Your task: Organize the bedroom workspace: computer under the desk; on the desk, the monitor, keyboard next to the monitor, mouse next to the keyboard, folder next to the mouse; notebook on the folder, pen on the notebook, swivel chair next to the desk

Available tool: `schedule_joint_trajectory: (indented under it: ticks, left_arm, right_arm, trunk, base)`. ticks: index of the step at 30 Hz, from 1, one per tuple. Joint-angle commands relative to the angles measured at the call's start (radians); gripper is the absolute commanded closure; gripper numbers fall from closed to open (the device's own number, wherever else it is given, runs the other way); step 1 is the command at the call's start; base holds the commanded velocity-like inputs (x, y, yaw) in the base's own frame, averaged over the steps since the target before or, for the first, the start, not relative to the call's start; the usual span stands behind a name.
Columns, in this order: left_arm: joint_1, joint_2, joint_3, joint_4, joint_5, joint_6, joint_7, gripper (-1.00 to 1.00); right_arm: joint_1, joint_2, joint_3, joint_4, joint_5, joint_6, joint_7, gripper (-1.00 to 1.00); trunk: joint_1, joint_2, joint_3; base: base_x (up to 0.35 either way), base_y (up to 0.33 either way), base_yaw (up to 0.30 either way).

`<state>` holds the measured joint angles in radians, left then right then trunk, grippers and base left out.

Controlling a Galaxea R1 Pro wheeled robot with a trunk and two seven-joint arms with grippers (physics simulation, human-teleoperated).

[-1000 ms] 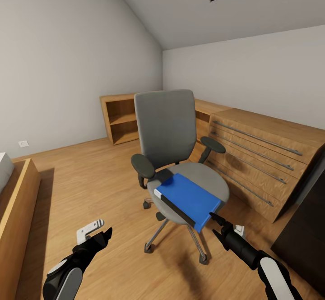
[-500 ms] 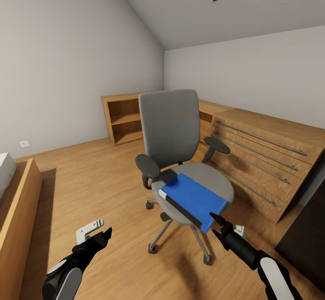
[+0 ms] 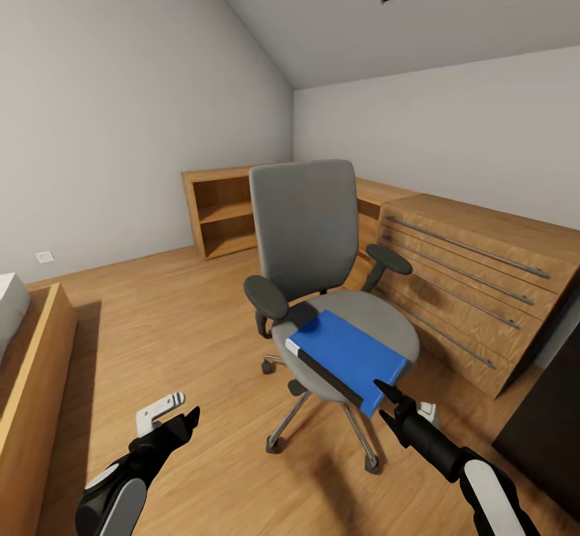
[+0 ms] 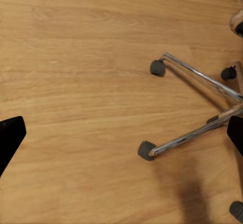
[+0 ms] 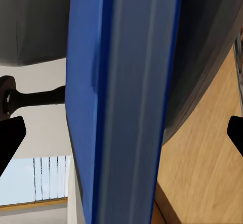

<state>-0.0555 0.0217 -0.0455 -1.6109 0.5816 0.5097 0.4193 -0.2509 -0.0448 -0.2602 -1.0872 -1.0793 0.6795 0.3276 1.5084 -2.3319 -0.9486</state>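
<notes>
The swivel chair stands mid-room on the wooden floor, grey back facing me. On its seat lies the blue folder, a dark strip along its near edge. My right gripper is open just short of the folder's near corner. In the right wrist view the folder's blue edge fills the space ahead of the open gripper. My left gripper hangs open low over the floor, left of the chair. Its wrist view shows the open gripper and the chrome wheeled base. Monitor, keyboard, mouse, notebook, pen and computer are out of view.
A light wooden drawer unit with metal rails runs along the right wall. An open wooden shelf stands in the far corner and a wooden bed frame at the left. A black slab shows at the lower right; I cannot tell whether it is the desk.
The whole picture has shifted a little, so the chair and folder sit slightly further right than one second ago. Both grippers stay open in the same pose.
</notes>
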Motion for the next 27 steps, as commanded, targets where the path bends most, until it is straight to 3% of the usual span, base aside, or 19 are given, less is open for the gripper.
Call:
schedule_joint_trajectory:
  ticks: [1,27]
  left_arm:
    - [-0.001,0.001,-0.002,-0.001,0.010,0.001,0.010,-1.00]
    - [-0.001,0.000,-0.002,-0.001,0.010,0.001,0.010,-1.00]
  right_arm:
    - [-0.001,0.000,-0.002,0.000,-0.001,0.006,0.002,-1.00]
    - [-0.001,-0.001,-0.002,0.000,-0.001,0.008,0.002,-1.00]
  trunk:
    - [0.000,0.000,-0.001]
    - [0.000,0.000,-0.001]
  base:
    - [0.000,0.012,0.000]
    - [-0.004,0.046,0.000]
